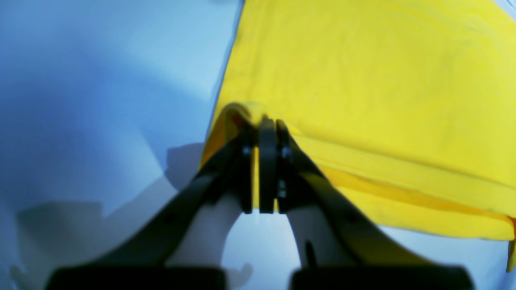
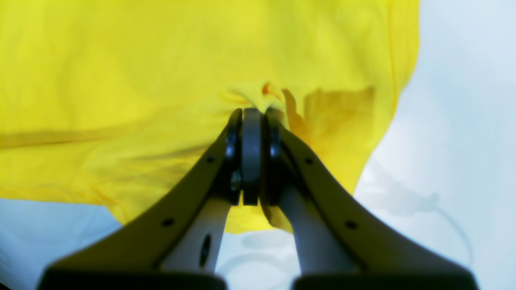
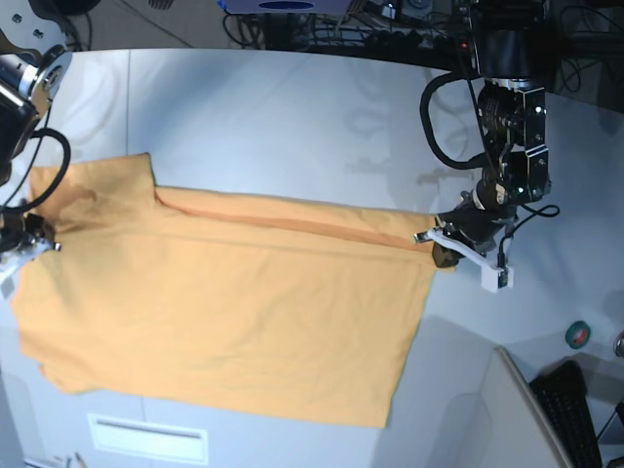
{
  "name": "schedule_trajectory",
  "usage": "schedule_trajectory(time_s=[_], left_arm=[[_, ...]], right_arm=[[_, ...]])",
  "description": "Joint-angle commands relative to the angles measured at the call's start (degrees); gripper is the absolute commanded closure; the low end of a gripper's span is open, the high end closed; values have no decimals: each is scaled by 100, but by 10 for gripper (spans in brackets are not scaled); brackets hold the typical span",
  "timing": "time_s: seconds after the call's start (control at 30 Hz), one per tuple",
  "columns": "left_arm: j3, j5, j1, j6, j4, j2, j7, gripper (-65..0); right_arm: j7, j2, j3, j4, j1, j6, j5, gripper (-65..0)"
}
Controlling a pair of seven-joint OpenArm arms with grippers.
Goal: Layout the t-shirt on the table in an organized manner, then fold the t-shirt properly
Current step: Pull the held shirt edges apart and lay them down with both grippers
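Observation:
The t-shirt point(image 3: 234, 302) lies spread on the table point(image 3: 292, 117), plain side up, with one long edge folded over along the far side. In the wrist views it looks yellow. My left gripper point(image 1: 266, 123) is shut on a bunched corner of the t-shirt point(image 1: 363, 80). In the base view that left gripper point(image 3: 441, 250) is at the shirt's right-hand corner. My right gripper point(image 2: 254, 110) is shut on a pinch of the t-shirt point(image 2: 121, 80). The base view places this right gripper point(image 3: 37, 242) at the shirt's left edge, below a sleeve. No print shows.
A black keyboard point(image 3: 575, 409) and a small green tape roll point(image 3: 579, 334) sit at the front right, next to a raised white panel point(image 3: 487, 409). Cables and equipment line the far edge. Bare table point(image 1: 100, 80) lies beside the left gripper.

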Motion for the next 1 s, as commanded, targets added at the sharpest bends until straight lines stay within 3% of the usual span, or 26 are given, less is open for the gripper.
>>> schedule_trajectory(time_s=[0.0, 0.43, 0.6, 0.97], left_arm=[[-14, -53, -149, -31, 58, -54, -136, 0], [-14, -44, -589, -31, -126, -54, -136, 0], [-14, -44, -879, -31, -680, -54, -145, 0], [337, -44, -1345, -31, -1331, -63, -163, 0]], right_arm=[[158, 122, 12, 77, 134, -1, 47, 0], [211, 131, 21, 86, 275, -19, 47, 0], [378, 131, 12, 77, 362, -414, 47, 0], [457, 122, 12, -327, 494, -432, 47, 0]])
